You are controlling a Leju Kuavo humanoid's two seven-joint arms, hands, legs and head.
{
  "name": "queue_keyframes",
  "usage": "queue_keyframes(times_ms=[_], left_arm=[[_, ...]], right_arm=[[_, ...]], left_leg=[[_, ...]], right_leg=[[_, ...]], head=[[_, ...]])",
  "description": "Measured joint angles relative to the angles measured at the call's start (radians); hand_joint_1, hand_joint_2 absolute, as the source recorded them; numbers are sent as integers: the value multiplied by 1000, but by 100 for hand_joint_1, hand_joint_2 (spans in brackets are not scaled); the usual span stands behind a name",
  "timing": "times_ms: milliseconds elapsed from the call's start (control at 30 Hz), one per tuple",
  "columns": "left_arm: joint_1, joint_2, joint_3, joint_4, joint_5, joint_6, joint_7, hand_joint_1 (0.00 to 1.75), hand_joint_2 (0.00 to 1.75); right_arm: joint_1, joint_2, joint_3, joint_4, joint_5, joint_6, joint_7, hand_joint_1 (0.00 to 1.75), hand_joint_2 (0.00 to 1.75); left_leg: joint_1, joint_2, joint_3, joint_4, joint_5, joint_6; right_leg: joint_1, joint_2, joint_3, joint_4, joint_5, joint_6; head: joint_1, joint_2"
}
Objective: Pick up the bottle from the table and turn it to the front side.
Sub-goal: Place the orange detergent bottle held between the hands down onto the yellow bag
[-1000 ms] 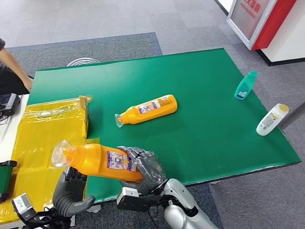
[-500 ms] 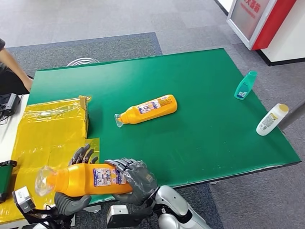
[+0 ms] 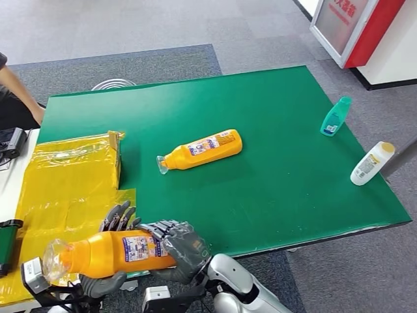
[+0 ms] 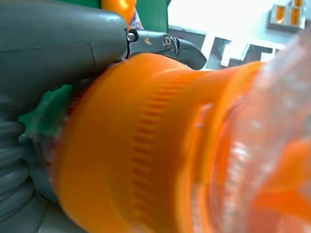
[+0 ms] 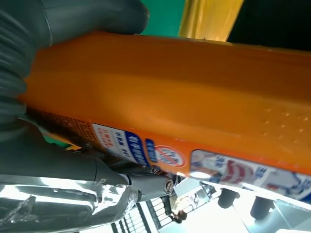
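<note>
Both hands hold an orange bottle (image 3: 115, 253) with a clear cap level above the table's near edge, cap pointing left and label facing up. My right hand (image 3: 184, 251) grips its base end, and my left hand (image 3: 101, 285) wraps its neck end from below, fingers showing behind it. Up close, the left wrist view has the ribbed orange neck (image 4: 154, 145) under a finger of my left hand. The labelled side (image 5: 183, 97) lies against my right hand (image 5: 22, 58) in the right wrist view. A second orange bottle (image 3: 201, 150) lies mid-table.
The green table (image 3: 275, 195) carries a teal bottle (image 3: 335, 117) and a white bottle (image 3: 372, 163) near its right edge. A yellow plastic-wrapped box (image 3: 69, 176) covers the left side. A person's arm (image 3: 17, 91) shows at the far left.
The held bottle and my right hand have shifted left and lower, toward my body. My left hand, below the bottle before, now has its fingers around the neck end.
</note>
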Motion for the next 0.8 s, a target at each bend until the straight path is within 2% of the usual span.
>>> queue_keyframes(times_ms=[100,167,300,400,600,633,733,767,800], left_arm=[[-5,17,-19,4,-38,10,-32,3,175],[-6,28,-27,5,-74,31,-47,14,175],[-9,40,-38,5,-151,78,-66,166,175],[-11,43,-42,5,-202,114,-76,175,175],[-19,43,-53,5,-269,177,-77,175,175],[-20,43,-55,5,-271,179,-77,175,175],[-21,43,-57,4,-280,195,-74,175,175],[-21,42,-58,3,-292,210,-69,175,175],[-21,39,-59,0,-312,232,-61,175,175]], right_arm=[[-4,0,9,21,4,0,23,175,175],[-6,0,10,36,5,0,37,175,175],[-8,1,9,60,5,2,52,175,175],[-9,4,5,73,1,3,57,175,175],[-6,4,-4,86,-5,5,60,175,175],[-6,5,-5,87,-5,5,60,155,175],[-4,7,-6,89,-5,5,63,24,175],[-3,8,-7,91,-5,5,66,0,175],[-3,9,-8,92,-4,5,71,0,175]], left_leg=[[0,0,0,0,0,0],[0,0,0,0,0,0],[0,0,0,0,0,0],[0,0,0,0,0,0],[0,0,0,0,0,0],[0,0,0,0,0,0],[0,0,0,0,0,0],[0,0,0,0,0,0],[0,0,0,0,0,0]], right_leg=[[0,0,0,0,0,0],[0,0,0,0,0,0],[0,0,0,0,0,0],[0,0,0,0,0,0],[0,0,0,0,0,0],[0,0,0,0,0,0],[0,0,0,0,0,0],[0,0,0,0,0,0],[0,0,0,0,0,0]], head=[[0,0],[0,0],[0,0],[0,0],[0,0],[0,0],[0,0],[0,0],[0,0]])
